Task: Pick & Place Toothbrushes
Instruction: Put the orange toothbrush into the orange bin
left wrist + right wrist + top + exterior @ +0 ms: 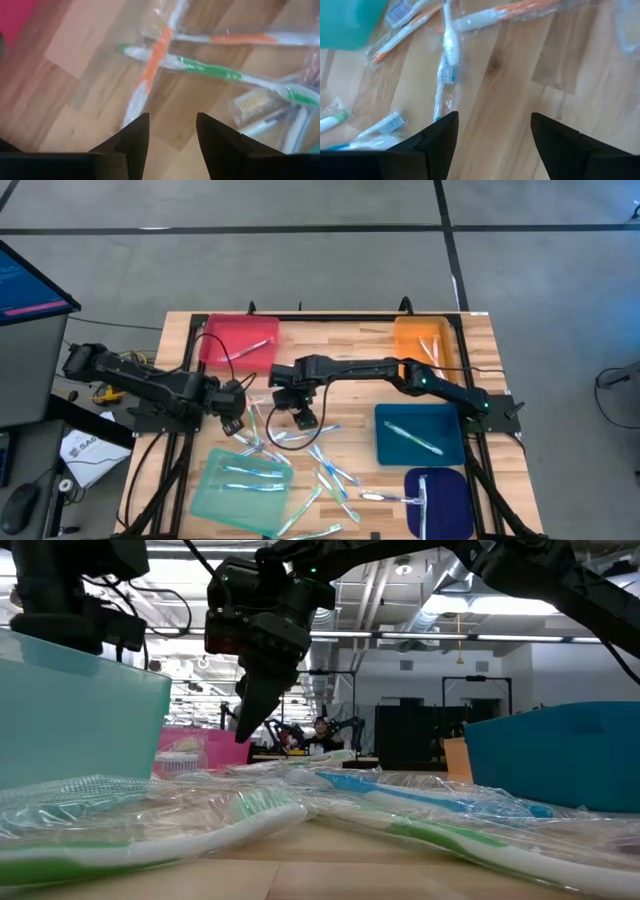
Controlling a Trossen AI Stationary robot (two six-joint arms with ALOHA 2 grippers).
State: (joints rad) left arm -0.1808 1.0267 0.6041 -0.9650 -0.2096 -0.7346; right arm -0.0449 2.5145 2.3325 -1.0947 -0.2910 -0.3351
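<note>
- I see my left gripper (172, 135) parted, empty, just above bare wood beside the wrapped toothbrushes (200, 67).
- My right gripper (492, 137) stands wide (nothing between its fingers), hovering mid-table near more loose brushes.

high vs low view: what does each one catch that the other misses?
Only the high view: the full tray layout, with the dark blue tray, and toothbrushes lying in each tray, plus both arms' whole reach.

Only the low view: the clear wrappers on the near toothbrushes, seen edge-on, the room behind, and one gripper hanging above the wood, not touching it.

Both: the teal tray, the blue tray, the red tray, the orange tray, and loose toothbrushes on the table.
</note>
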